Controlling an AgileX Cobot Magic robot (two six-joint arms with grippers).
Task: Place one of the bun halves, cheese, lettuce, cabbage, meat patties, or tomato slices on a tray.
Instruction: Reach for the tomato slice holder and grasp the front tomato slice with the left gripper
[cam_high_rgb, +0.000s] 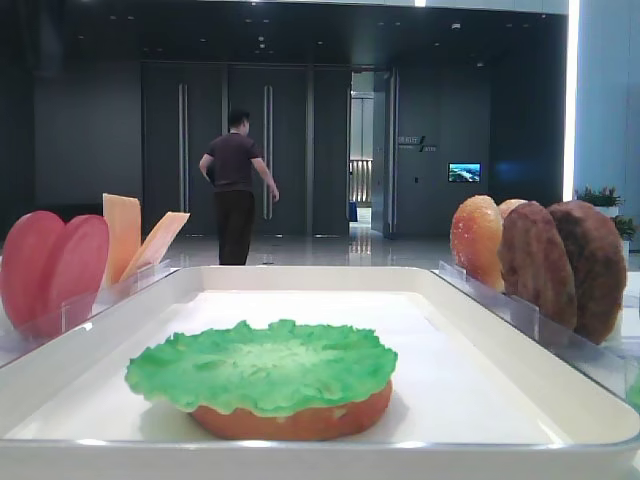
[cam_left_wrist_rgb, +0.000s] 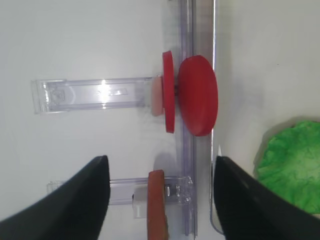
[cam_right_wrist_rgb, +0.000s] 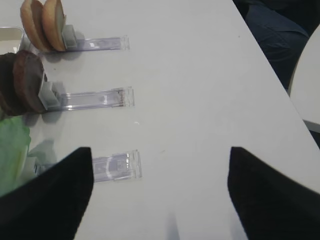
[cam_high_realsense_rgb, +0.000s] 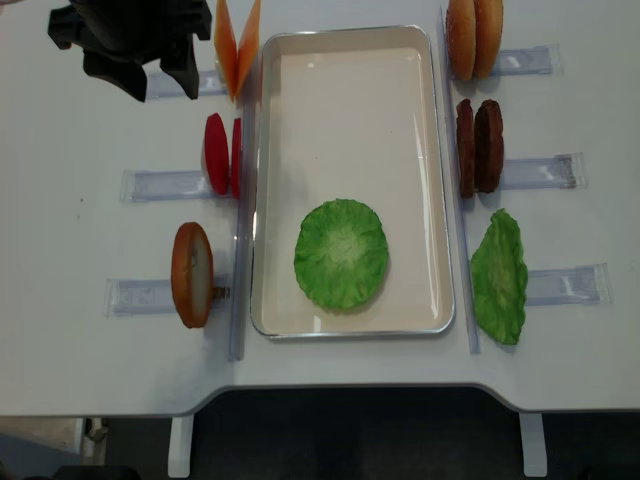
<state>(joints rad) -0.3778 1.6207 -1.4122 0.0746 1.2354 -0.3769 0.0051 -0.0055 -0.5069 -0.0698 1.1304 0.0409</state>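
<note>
Lettuce (cam_high_rgb: 262, 366) on a bun half (cam_high_rgb: 300, 420) lies low in the frame on the tray (cam_high_rgb: 470, 330). The left gripper (cam_left_wrist_rgb: 160, 200) hangs wide open and empty, tomato slices (cam_left_wrist_rgb: 192, 95) above its fingers (cam_left_wrist_rgb: 75, 200); the right gripper (cam_right_wrist_rgb: 160, 195) is likewise open.

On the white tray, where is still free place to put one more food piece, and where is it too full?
The tray is bare across its far half, between the lettuce and the far rim. Narrow strips flank the lettuce, which lies on a bun half. Outside both long rims, holders with tomato slices and meat patties crowd the table.
</note>
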